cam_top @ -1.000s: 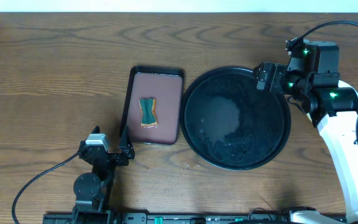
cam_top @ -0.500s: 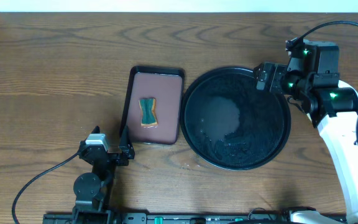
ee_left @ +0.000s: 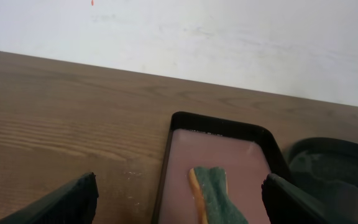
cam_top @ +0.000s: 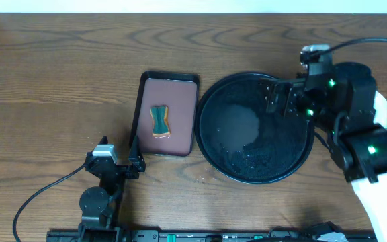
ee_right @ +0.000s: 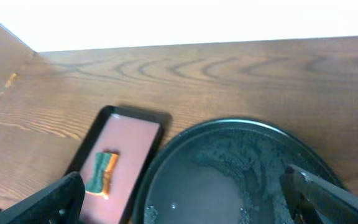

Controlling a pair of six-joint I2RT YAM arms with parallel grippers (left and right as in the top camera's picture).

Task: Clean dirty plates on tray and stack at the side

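The round glossy black tray point(cam_top: 210, 144) lies right of centre and holds no plates; it also shows in the right wrist view point(ee_right: 185, 155) and at the right edge of the left wrist view point(ee_left: 328, 158). A white plate is partly in view at the right, behind my right arm. My right gripper point(cam_top: 279, 98) is open and empty over the tray's far right part; its fingers frame the right wrist view point(ee_right: 185, 202). My left gripper point(cam_top: 118, 156) is open and empty at the near left, just in front of the brown tray; its fingers show in the left wrist view point(ee_left: 179, 205).
A rectangular brown tray with a black rim point(cam_top: 144, 114) sits left of the black tray and holds a green and orange sponge point(cam_top: 160, 121), also seen in the left wrist view point(ee_left: 215, 196) and the right wrist view point(ee_right: 102, 172).
My right arm has risen and turned a little, its gripper staying over the tray's far right part. The left arm has not moved.
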